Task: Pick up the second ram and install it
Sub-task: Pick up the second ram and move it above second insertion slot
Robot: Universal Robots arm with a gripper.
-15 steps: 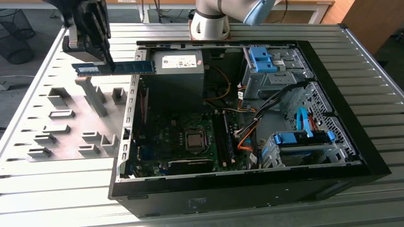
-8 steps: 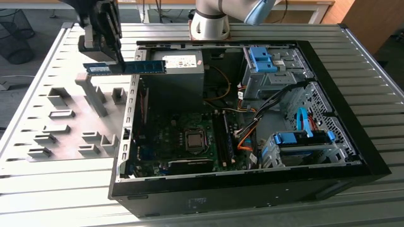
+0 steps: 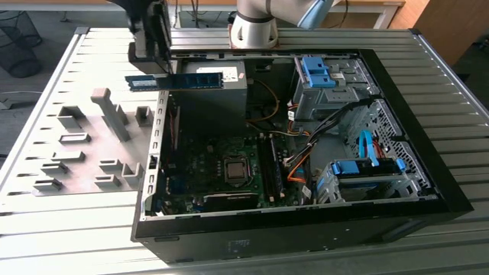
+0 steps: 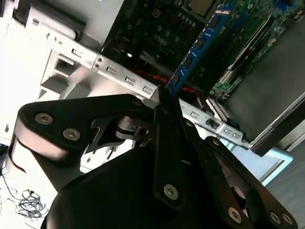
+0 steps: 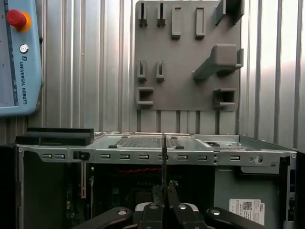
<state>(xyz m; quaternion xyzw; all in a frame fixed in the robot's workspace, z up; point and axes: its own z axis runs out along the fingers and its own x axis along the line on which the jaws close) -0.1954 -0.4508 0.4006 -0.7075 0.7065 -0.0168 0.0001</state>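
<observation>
The second ram [image 3: 183,81] is a blue circuit-board stick hanging level above the far left corner of the open computer case [image 3: 428,189]. My gripper [image 3: 162,72] is shut on it from above, near its middle, slightly to the exterior view's left. In the second wrist view the stick [image 4: 198,45] reaches out from the gripper [image 4: 162,101] over the green motherboard [image 4: 240,62]. The first wrist view has the stick [image 5: 164,160] edge-on, rising as a thin line from the gripper [image 5: 164,192]. The motherboard's long black slots [image 3: 271,166] lie well below it, towards the case's middle.
A grey plate with block-shaped holders [image 3: 80,146] lies on the slatted table at the exterior view's left, also in the first wrist view [image 5: 186,57]. Inside the case are a power supply [image 3: 217,100], blue drive brackets [image 3: 365,169] and orange cables [image 3: 298,166]. A control pendant [image 5: 19,57] lies nearby.
</observation>
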